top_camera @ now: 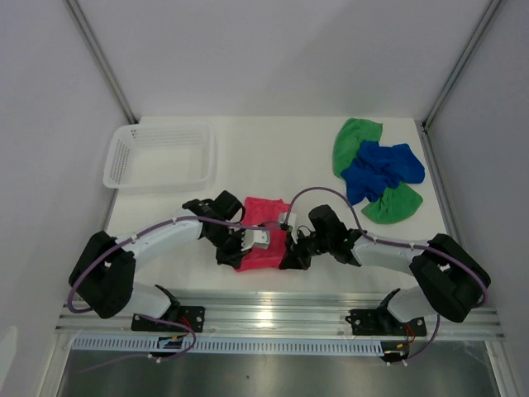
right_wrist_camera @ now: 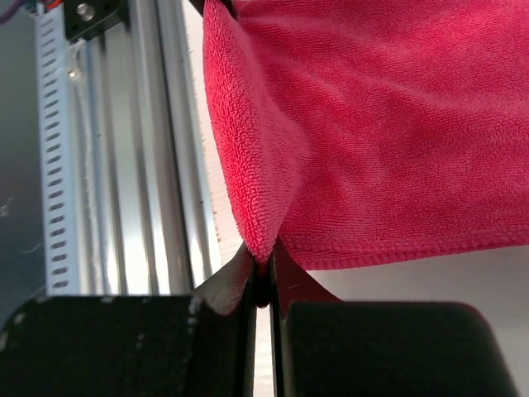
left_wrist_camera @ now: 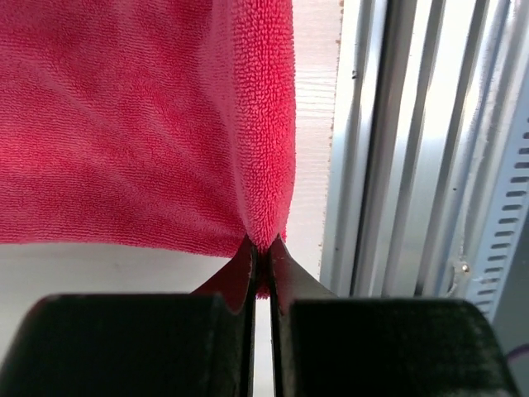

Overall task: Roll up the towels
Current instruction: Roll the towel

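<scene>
Pinching the pink towel (top_camera: 266, 213) at its near edge with both hands.
Left hand (left_wrist_camera: 261, 248) and right hand (right_wrist_camera: 262, 255) are each closed tight on a near corner. The cloth spreads away from them on the worktop (top_camera: 273, 157), so I judge the roll must go forward. Beyond it on the right, blue towel (top_camera: 380, 169) and green towel (top_camera: 355, 136) lie heaped. Beyond it on the left, the white basket (top_camera: 124, 157) shows nothing inside.

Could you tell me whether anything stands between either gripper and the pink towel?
Nothing visible does: the left gripper and the right gripper each pinch a near corner of the pink towel.
</scene>
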Robot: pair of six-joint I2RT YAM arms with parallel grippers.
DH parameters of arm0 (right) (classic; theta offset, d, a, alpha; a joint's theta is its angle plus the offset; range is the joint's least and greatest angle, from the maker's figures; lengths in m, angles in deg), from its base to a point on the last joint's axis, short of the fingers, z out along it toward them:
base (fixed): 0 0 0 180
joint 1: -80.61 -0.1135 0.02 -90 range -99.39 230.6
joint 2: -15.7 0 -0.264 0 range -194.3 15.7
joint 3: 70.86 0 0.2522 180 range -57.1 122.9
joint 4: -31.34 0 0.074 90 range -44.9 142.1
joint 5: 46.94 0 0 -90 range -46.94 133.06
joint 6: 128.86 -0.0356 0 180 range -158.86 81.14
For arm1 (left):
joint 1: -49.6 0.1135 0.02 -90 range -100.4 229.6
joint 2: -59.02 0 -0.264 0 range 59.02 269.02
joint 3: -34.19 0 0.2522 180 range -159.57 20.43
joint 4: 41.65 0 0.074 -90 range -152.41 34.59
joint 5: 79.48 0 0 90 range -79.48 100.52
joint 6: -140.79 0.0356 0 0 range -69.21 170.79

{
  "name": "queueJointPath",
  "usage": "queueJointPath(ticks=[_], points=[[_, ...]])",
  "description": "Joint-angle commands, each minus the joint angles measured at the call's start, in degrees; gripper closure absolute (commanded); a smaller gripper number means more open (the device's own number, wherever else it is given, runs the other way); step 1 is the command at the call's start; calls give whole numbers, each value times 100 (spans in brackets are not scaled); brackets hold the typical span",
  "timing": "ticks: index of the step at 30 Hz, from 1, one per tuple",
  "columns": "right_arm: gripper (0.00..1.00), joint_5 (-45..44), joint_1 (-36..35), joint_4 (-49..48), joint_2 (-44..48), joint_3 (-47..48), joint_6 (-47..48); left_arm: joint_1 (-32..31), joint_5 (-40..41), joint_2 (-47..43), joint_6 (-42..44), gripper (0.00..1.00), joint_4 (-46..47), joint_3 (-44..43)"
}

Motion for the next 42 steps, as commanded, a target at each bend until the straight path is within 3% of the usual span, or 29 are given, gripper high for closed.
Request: queueJointPath(ticks=[1, 3, 10, 16, 22, 28, 31, 34, 36, 38, 42], points=[[100, 674, 129, 983, -273, 445, 239, 74, -369, 149, 264, 97, -545, -239], [100, 658, 182, 1071, -493, 559, 248, 117, -413, 326, 141, 98, -492, -406], [74, 236, 559, 1160, -837, 798, 12, 390, -457, 871, 97, 99, -430, -705], [65, 323, 744, 580, -688, 587, -296, 425, -572, 1188, 167, 95, -483, -951], [64, 192, 876, 439, 146, 70, -428, 434, -501, 1908, -35, 93, -711, -1451], [65, -309, 1017, 492, 1184, -187, -595, 531, -405, 2128, -149, 94, -693, -1558], [71, -196, 755, -60, 1342, -318, -885, 610, -361, 2216, -263, 92, -694, -1584], [83, 128, 298, -1139, 1203, -485, -1052, 636, -282, 2339, -378, 91, -737, -1689], [90, 183, 148, -2492, 1053, -836, -1499, 663, -264, 2401, -439, 91, -773, -1821], [93, 52, -46, -3187, 694, -969, -1589, 698, -203, 2488, -474, 91, -790, -1856], [96, -642, -424, -3269, 87, -759, -1255, 733, -141, 2533, -510, 88, -790, -1901]])
